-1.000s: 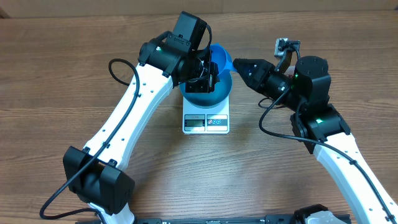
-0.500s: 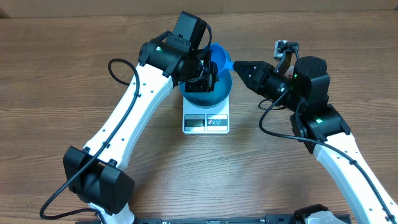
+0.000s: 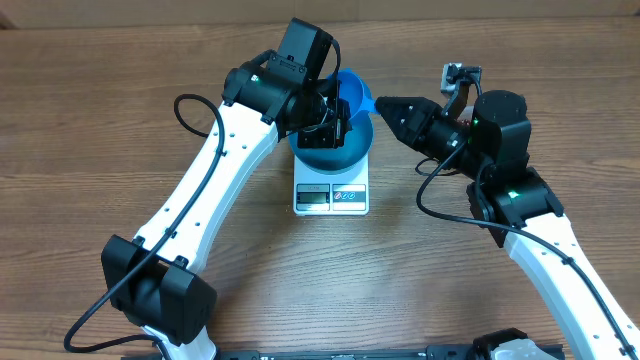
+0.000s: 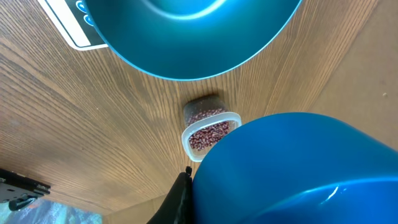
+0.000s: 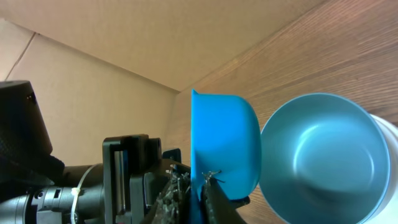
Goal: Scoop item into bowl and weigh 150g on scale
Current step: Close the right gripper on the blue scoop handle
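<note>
The bright blue bowl (image 3: 345, 152) stands on the white scale (image 3: 332, 195). In the right wrist view the bowl (image 5: 323, 155) shows no beans inside. A small blue scoop (image 3: 352, 92) hangs tilted above the bowl. My left gripper (image 3: 333, 125) is shut on the scoop, whose blue back (image 4: 298, 168) presses against the one dark finger (image 4: 180, 199) that shows. My right gripper (image 3: 380, 103) comes in from the right and is shut on the scoop's edge (image 5: 224, 143). The red-brown beans (image 4: 208, 134) lie in a clear tub to the right of the bowl (image 4: 186, 37).
The clear tub (image 4: 186, 140) shows clearly only in the left wrist view, on the wooden table; in the overhead view my right arm mostly hides it. The scale's display and buttons (image 3: 330, 197) face the table's near edge. A cardboard wall (image 5: 124, 56) rises behind the table.
My right gripper's jaws have closed a little further onto the scoop. Neither arm, the bowl nor the scale has moved.
</note>
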You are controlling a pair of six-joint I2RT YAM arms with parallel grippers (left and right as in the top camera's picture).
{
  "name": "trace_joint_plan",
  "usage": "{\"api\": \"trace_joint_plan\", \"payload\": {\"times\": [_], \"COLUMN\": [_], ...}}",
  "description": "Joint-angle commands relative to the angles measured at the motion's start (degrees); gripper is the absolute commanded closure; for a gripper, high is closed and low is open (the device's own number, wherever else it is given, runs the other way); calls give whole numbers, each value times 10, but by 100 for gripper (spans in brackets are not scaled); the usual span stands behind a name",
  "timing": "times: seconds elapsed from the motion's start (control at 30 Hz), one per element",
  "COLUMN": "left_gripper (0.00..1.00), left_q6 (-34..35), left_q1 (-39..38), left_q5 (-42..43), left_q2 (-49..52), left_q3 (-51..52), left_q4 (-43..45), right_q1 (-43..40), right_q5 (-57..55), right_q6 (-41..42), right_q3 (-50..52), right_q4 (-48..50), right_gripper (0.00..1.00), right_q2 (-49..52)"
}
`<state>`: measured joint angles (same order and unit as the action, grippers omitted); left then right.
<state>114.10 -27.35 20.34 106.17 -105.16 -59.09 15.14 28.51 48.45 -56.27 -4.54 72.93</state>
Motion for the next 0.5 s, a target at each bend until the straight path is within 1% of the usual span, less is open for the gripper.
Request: {"api": "trace_joint_plan", "payload": {"times": [0.0,0.3,0.33,0.37,0.4,0.43,0.47], "left_gripper": [96,96,95,92,86,75,50], "left_q6": [12,12,12,12,12,12,12], "left_q1": [-1,-1,-1,-1,-1,-1,-1], "left_q5": [-8,-8,-8,-8,-8,-8,-8], "left_q2": [-10,-10,-10,-10,-10,-10,-10], "left_q3": [-12,-12,-12,-12,-12,-12,-12], "left_q4": [0,-1,-2,-3,-3,-3,-3], "right_q1": [2,2,2,2,2,2,2], "right_q5": [0,0,0,0,0,0,0], "right_q6": [-2,-2,-2,-2,-2,-2,-2], "right_q3": [-11,-11,-11,-11,-11,-11,-11], "right_q4": [4,6,7,7,7,8,9], "right_gripper": [96,96,96,96,96,96,96], "right_q2": [-2,-2,-2,-2,-2,-2,-2]}}
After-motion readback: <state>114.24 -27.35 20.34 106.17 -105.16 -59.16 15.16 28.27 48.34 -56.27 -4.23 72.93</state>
